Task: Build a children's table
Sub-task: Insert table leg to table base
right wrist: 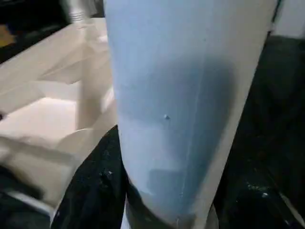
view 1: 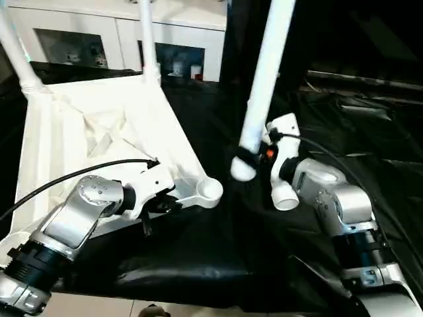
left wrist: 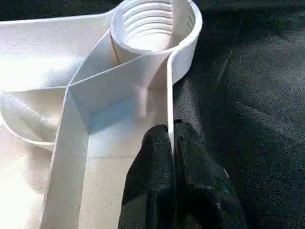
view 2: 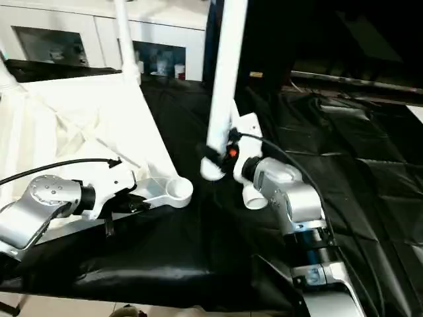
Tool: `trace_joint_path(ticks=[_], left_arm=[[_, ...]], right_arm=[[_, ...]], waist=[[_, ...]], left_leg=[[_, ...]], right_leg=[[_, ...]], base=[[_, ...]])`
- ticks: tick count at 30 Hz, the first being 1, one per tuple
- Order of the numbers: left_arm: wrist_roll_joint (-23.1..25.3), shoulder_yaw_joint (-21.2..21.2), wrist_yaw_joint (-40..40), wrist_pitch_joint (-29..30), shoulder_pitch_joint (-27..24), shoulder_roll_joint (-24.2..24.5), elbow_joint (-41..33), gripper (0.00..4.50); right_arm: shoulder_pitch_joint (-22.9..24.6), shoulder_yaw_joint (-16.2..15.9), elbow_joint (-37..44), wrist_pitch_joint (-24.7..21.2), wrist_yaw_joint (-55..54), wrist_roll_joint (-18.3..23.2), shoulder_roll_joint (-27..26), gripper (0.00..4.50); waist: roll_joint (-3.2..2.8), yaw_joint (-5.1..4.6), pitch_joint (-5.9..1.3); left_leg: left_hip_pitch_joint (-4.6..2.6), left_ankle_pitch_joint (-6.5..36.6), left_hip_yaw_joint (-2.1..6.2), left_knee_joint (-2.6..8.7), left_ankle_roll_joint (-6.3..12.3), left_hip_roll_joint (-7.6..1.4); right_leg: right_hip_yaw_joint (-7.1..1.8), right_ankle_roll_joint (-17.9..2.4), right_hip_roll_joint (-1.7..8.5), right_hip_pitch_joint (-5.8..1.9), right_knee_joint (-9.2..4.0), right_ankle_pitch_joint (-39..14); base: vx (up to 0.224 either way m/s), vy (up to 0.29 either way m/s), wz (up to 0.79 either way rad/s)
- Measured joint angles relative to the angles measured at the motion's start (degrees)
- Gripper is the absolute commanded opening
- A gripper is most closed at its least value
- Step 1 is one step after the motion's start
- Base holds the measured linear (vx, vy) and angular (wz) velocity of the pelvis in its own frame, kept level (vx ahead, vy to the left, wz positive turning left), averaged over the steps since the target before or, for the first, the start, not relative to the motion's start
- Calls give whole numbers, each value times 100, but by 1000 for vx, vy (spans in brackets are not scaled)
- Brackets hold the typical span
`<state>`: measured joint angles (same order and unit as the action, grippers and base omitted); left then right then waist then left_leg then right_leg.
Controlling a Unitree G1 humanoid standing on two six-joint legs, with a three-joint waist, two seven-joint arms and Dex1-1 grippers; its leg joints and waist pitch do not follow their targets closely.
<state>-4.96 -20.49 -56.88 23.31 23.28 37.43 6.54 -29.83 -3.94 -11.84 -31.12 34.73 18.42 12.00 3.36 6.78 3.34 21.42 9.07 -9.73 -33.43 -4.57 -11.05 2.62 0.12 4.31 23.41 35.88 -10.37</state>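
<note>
Pinching the tabletop (view 1: 99, 132) rim with our left gripper (left wrist: 170, 143), our right gripper (view 1: 254, 155) holding a leg (view 1: 264, 72), we should centre it over the socket (view 1: 210, 189).

No readable text, labels or numbers anywhere; cabinet (view 1: 119, 30) contents perhaps too blurred.

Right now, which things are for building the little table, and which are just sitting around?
For the job:
- tabletop, upside down, left hand pinching its rim
- empty corner socket
- leg in the right hand
- two legs already in far sockets

Just around:
- cabinet
- black sheet
</note>
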Motion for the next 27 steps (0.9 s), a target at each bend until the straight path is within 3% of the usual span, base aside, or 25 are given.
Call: trace_joint_path(ticks=[8, 18, 27], left_arm=[[-58, 46, -23, -112, -89, -271, 0, 0], [14, 133, 45, -253, -83, -504, 138, 0], [17, 183, 72, -357, -77, -616, 259, 0]], right_arm=[[-16, -277, -199, -66, 397, 110, -139, 191], [-186, -654, -462, -11, 581, -132, -188, 191], [-218, -680, -594, 76, 660, -260, -180, 191]], waist=[[9, 40, -2], [18, 98, -4], [18, 125, -5]], left_leg=[[2, 0, -1, 0, 0, 0], [-3, 0, -4, 1, 0, 2], [-8, 0, -5, 2, 0, 2]], right_leg=[[2, 0, 3, 0, 4, -2], [-1, 19, 7, -3, 5, -13], [-2, 19, 7, -3, 7, -13]], base=[[0, 0, 0], [0, 0, 0], [0, 0, 0]])
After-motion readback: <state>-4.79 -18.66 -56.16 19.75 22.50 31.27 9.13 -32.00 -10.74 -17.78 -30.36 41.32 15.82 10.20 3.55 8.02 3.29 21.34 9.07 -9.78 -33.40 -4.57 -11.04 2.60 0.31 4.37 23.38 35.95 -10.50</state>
